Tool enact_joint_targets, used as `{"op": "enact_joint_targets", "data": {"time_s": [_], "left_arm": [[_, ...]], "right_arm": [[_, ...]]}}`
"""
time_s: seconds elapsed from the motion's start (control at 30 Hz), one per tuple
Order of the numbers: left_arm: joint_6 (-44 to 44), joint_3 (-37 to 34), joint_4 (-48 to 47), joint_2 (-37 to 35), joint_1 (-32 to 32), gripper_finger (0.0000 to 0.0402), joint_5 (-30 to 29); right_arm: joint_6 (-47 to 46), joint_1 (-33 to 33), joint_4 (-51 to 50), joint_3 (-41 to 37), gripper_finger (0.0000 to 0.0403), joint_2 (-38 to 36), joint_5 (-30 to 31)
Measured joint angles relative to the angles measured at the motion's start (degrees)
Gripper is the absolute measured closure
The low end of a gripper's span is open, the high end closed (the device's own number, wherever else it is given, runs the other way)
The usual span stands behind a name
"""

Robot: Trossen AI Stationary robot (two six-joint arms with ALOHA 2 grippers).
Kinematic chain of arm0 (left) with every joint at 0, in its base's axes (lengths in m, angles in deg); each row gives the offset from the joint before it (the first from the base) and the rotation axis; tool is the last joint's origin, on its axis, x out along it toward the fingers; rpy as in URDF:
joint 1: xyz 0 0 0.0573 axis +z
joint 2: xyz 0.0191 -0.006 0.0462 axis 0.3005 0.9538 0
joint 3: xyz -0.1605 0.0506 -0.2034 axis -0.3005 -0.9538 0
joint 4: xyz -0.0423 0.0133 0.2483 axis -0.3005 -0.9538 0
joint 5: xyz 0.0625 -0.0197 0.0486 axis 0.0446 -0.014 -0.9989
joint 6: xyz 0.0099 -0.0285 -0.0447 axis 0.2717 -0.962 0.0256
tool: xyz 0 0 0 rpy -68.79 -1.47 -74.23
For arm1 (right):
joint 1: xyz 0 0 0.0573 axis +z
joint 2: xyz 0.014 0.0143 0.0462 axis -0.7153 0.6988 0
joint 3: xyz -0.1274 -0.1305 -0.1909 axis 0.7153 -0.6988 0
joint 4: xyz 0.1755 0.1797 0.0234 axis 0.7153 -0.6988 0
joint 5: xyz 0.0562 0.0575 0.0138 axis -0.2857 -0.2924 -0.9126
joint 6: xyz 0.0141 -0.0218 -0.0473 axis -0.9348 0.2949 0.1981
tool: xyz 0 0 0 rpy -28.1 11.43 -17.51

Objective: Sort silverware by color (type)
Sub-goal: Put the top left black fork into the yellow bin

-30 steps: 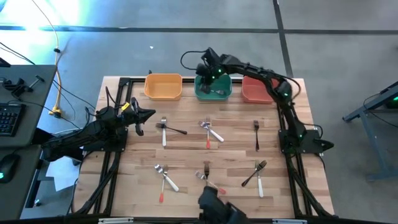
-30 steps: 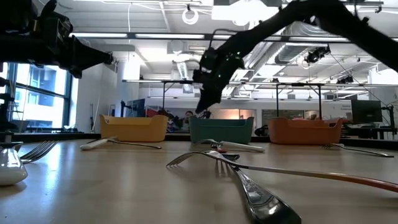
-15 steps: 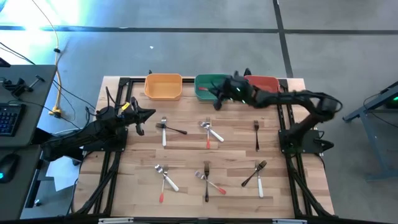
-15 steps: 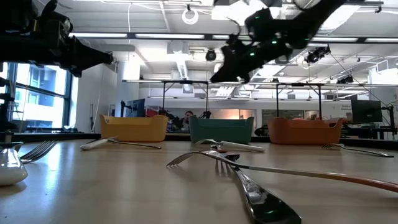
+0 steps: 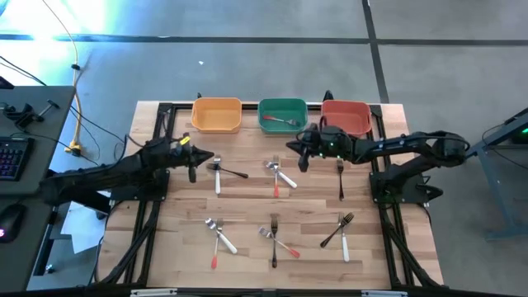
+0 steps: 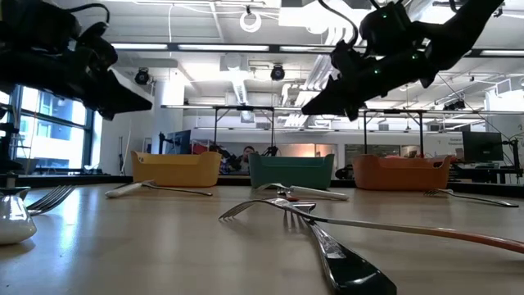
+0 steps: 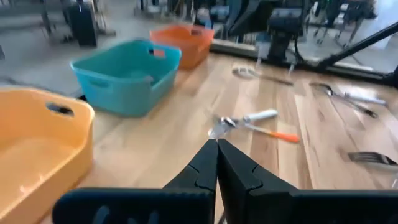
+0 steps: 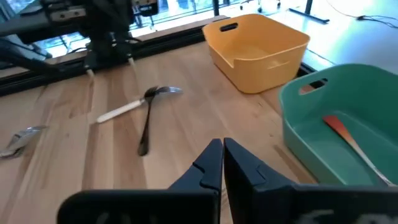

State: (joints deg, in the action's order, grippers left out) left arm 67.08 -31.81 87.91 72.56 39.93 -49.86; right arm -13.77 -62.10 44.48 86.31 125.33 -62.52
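The right gripper (image 5: 302,157) hovers empty, fingers together, with the green bin (image 5: 282,115) just behind it holding an orange-handled piece (image 8: 354,147). The left gripper (image 5: 191,162), also closed, hangs beside a white-handled fork (image 5: 217,175).

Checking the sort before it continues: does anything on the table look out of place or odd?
Nothing looks damaged or spilled. One red-handled utensil already lies in the green bin; the yellow bin appears empty. The remaining silverware lies loose on the table, mostly in crossed pairs.

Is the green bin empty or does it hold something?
Not empty. The green bin holds one red-orange-handled utensil lying on its floor.
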Motion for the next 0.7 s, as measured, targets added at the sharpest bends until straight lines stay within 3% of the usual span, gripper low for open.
{"op": "enact_joint_targets", "data": {"time_s": [0.27, 0.7], "left_arm": [[0.7, 8.8, -1.6, 18.0, -0.9, 0.0401, 1.6], [7.2, 28.0, -19.9, 44.1, -0.9, 0.04, 1.2]], "right_arm": [[7.0, 0.2, 0.2, 0.0, 0.0402, 0.0, 0.0], [13.5, -4.3, 0.1, 4.8, 0.0402, 0.0, -0.8]]}}
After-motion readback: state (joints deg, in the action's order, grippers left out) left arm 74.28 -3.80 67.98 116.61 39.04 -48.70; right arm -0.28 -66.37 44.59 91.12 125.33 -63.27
